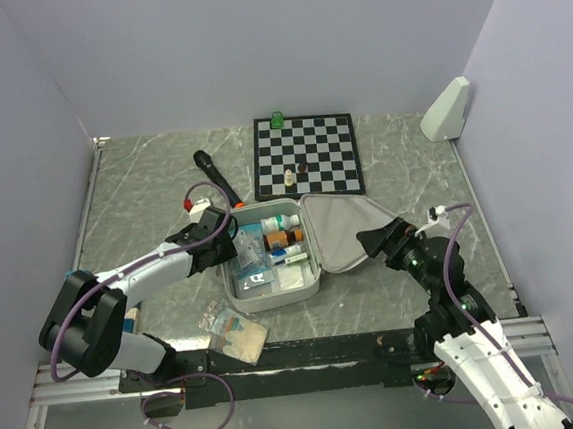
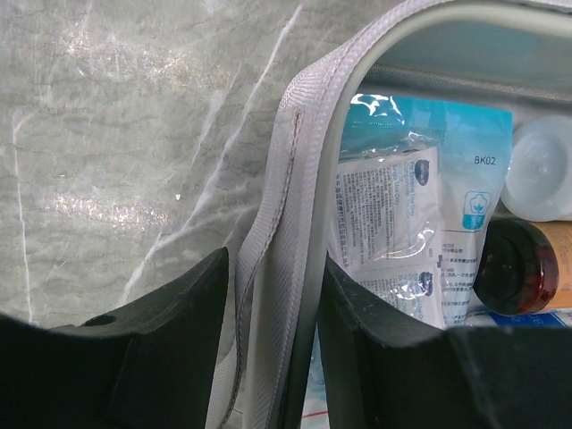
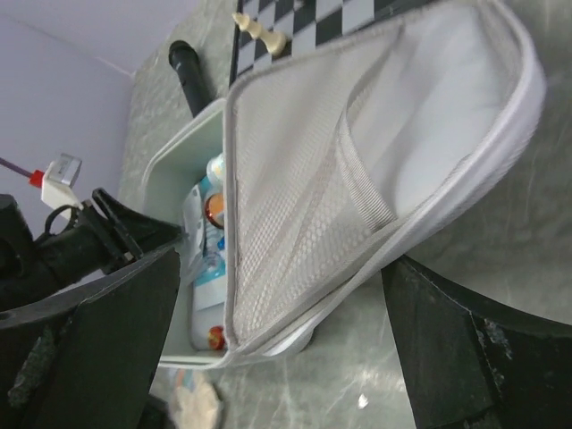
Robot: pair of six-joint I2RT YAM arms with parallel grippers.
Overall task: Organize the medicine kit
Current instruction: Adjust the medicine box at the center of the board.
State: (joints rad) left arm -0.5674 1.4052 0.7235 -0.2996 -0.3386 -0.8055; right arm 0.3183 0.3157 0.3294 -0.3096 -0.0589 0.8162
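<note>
The medicine kit (image 1: 274, 303) lies open mid-table, its tray holding bottles and sachets (image 1: 270, 256). Its mesh-lined lid (image 1: 343, 232) is flopped open to the right. My left gripper (image 1: 224, 242) straddles the tray's left rim (image 2: 308, 179), one finger outside on the zip tape and one inside, part open around it (image 2: 273, 357). My right gripper (image 1: 374, 239) is wide open at the lid's right edge. In the right wrist view the lid (image 3: 357, 161) sits ahead between the spread fingers (image 3: 286, 344) without touching them.
A clear pouch with a pale pad (image 1: 238, 329) lies on the table in front of the tray. A black marker-like stick (image 1: 215, 176) lies behind it. The chessboard (image 1: 306, 154) with a few pieces is at the back, and a white wedge (image 1: 448, 108) is at the back right.
</note>
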